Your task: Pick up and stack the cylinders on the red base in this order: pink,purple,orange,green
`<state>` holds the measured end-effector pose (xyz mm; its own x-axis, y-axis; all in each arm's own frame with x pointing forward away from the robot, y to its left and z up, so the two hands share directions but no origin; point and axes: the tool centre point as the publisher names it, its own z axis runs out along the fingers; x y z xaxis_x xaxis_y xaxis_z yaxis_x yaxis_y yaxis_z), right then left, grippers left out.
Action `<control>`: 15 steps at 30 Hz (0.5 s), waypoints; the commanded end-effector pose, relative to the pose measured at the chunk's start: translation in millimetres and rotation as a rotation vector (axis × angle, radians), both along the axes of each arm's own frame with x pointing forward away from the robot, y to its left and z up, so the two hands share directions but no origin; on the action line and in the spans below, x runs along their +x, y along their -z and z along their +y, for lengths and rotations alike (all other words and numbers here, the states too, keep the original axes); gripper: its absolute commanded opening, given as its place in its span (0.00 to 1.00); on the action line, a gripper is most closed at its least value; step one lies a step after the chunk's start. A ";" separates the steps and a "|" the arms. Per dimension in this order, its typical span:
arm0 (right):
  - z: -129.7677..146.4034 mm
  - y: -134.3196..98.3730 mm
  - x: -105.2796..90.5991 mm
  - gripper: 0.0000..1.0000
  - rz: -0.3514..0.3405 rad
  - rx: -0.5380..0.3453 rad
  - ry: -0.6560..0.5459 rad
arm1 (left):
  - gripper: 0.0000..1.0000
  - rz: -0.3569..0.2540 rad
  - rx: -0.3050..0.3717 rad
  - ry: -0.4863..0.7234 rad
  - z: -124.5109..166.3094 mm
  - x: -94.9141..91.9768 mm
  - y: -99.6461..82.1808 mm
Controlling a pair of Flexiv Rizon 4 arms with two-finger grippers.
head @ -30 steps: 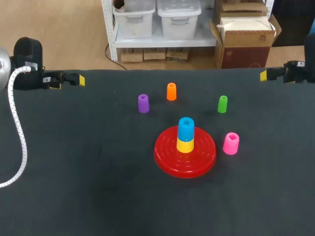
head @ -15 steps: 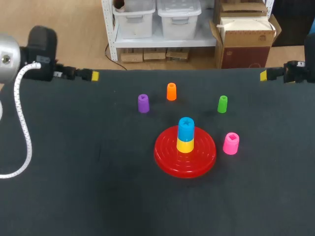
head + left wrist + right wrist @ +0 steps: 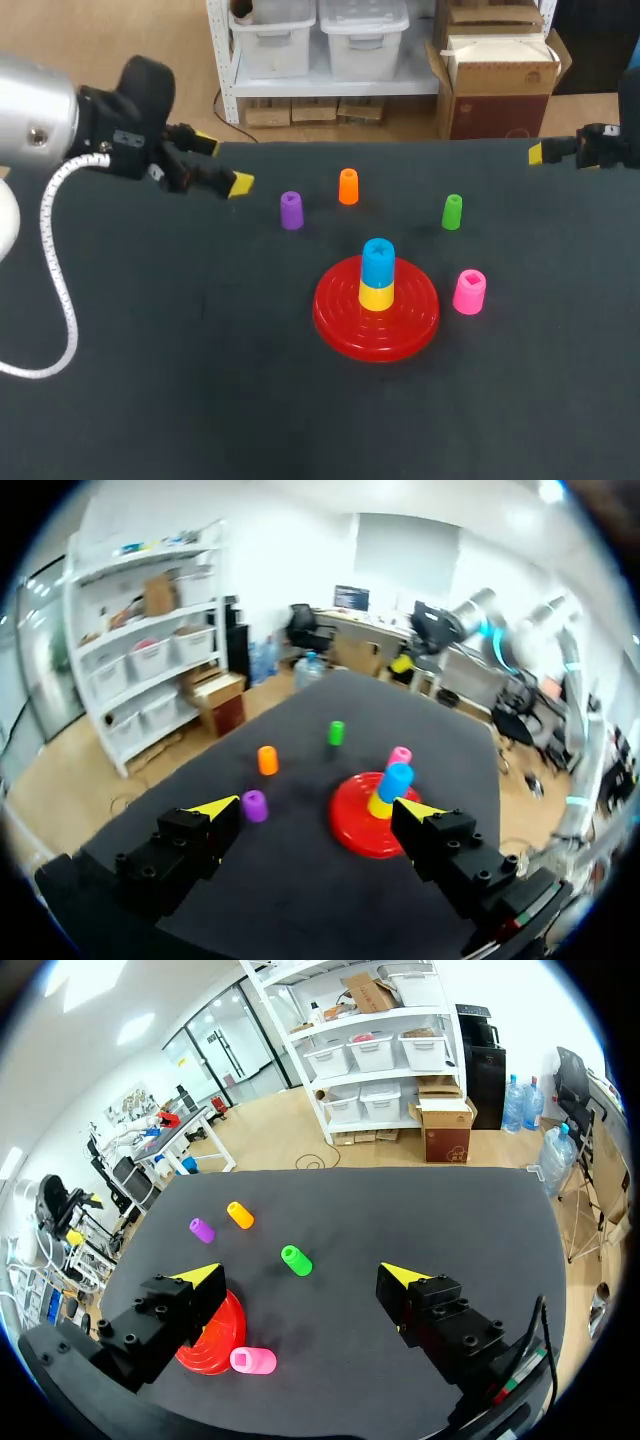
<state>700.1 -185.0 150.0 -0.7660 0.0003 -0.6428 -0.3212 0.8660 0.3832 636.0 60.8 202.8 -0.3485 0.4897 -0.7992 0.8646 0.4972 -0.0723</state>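
The red base (image 3: 335, 312) lies mid-table with a blue cylinder (image 3: 377, 261) stacked on a yellow one (image 3: 376, 296). The pink cylinder (image 3: 469, 291) stands just right of the base. Behind it stand the purple (image 3: 291, 210), orange (image 3: 348, 186) and green (image 3: 452, 211) cylinders. My left gripper (image 3: 222, 163) hovers open, left of the purple cylinder, holding nothing. In its wrist view the purple cylinder (image 3: 254, 805) sits ahead, near one finger of that gripper (image 3: 318, 807). My right gripper (image 3: 540, 152) is at the far right edge, open and empty; ahead of it (image 3: 300, 1274) lie the green cylinder (image 3: 296, 1259) and the pink one (image 3: 252, 1360).
A white cable (image 3: 52, 270) hangs from my left arm over the table's left side. The dark table top (image 3: 200, 400) is bare at the front and left of the base.
My left arm has swung in from the far left edge toward the right, its gripper now close to the purple cylinder. The right arm and all cylinders have stayed put.
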 end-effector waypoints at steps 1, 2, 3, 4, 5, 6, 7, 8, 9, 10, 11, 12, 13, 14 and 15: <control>0.0 0.0 0.0 1.00 0.000 0.000 0.000 | 1.00 -0.117 -0.103 0.732 0.5 -10.9 -7.7; 0.0 0.0 0.0 1.00 0.000 0.000 0.000 | 1.00 -0.115 -0.109 0.740 -1.7 -12.8 -9.8; 0.0 0.0 0.0 1.00 0.000 0.000 0.000 | 1.00 -0.113 -0.111 0.745 -3.2 -14.4 -11.0; 0.0 0.0 0.0 1.00 0.000 0.000 0.000 | 1.00 -0.116 -0.110 0.749 -4.3 -15.9 -11.2; 0.0 0.0 0.0 1.00 0.000 0.000 0.000 | 1.00 -0.116 -0.109 0.749 -4.8 -16.5 -11.0; 0.0 0.0 0.0 1.00 0.000 0.000 0.000 | 1.00 -0.109 -0.108 0.741 -5.2 -17.1 -10.0; 0.0 0.0 0.0 1.00 0.000 0.000 0.000 | 1.00 -0.103 -0.107 0.736 -5.1 -17.7 -8.6; 0.0 0.0 0.0 1.00 0.000 0.000 0.000 | 1.00 -0.099 -0.105 0.736 -4.2 -18.5 -6.1; 0.0 0.0 0.0 1.00 0.000 0.000 0.000 | 1.00 -0.096 -0.100 0.737 -3.1 -19.2 -3.9; 0.0 0.0 0.0 1.00 0.000 0.000 0.000 | 1.00 -0.091 -0.094 0.735 -2.0 -19.8 -2.5; 0.0 0.0 0.0 1.00 0.000 0.000 0.000 | 1.00 -0.091 -0.089 0.735 -0.8 -20.4 -1.4; 0.0 0.0 0.0 1.00 0.000 0.000 0.000 | 1.00 -0.090 -0.085 0.732 -0.2 -20.6 -0.6; 0.0 0.0 0.0 1.00 0.000 0.000 0.000 | 1.00 -0.088 -0.084 0.726 0.4 -20.3 0.4; 0.0 0.0 0.0 1.00 0.000 0.000 0.000 | 1.00 -0.086 -0.082 0.723 0.8 -19.9 1.4; 0.0 0.0 0.0 1.00 0.000 0.000 0.000 | 1.00 -0.082 -0.081 0.717 1.0 -19.5 2.2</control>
